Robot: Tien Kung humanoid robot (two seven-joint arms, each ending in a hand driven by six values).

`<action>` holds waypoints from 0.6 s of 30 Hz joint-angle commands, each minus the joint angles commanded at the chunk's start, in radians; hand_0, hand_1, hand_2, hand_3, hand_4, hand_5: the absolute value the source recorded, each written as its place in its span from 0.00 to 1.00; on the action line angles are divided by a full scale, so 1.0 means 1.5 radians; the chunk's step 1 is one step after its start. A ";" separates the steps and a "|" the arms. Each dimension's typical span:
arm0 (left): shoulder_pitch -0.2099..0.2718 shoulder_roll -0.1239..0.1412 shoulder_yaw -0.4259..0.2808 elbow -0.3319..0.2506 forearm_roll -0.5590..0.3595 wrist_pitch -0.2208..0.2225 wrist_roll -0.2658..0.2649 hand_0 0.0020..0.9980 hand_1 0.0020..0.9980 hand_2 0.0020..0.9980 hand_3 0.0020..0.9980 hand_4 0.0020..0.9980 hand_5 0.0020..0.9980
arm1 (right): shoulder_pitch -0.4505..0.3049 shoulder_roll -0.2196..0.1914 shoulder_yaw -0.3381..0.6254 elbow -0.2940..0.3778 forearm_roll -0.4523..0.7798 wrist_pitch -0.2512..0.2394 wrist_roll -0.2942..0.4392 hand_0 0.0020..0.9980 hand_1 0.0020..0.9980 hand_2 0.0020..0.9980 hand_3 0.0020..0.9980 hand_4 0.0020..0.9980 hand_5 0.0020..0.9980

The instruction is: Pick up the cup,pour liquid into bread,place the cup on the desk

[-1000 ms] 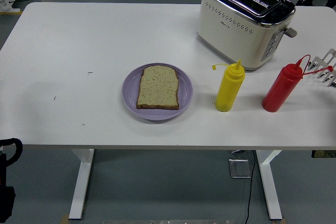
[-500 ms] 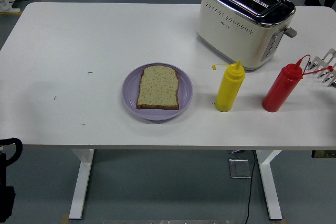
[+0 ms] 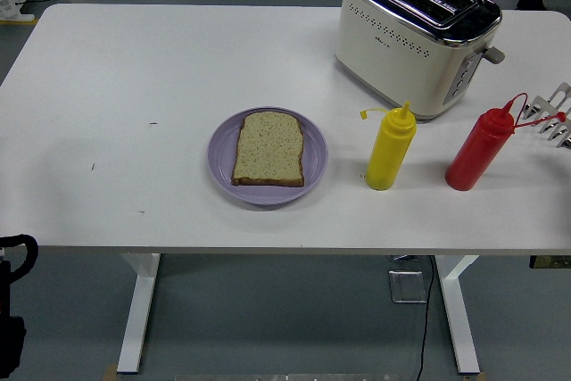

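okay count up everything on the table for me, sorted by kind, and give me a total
Squeeze bottles: 2, the yellow bottle and the red bottle
Toasters: 1, the toaster
Plates: 1, the purple plate
Bread slices: 1, the bread on the plate
Total: 5

Upright bottles [image 3: 391, 149] beside plated bread [image 3: 268, 149]

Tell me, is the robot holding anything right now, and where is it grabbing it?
Nothing is held. The right hand hovers with spread fingers beside the red squeeze bottle, not gripping it. The left arm rests below the table's edge.
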 joint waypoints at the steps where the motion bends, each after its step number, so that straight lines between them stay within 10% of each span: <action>1: 0.000 0.000 0.000 0.000 0.000 0.000 0.000 0.79 0.73 0.73 0.69 0.57 1.00 | 0.000 0.000 0.000 0.000 0.000 0.000 -0.001 0.76 0.72 0.74 0.75 0.56 0.47; 18: 0.001 0.000 0.002 0.000 0.004 -0.007 0.016 0.79 0.73 0.73 0.69 0.57 1.00 | -0.002 0.000 -0.001 -0.001 -0.001 0.001 -0.004 0.76 0.72 0.74 0.75 0.56 0.48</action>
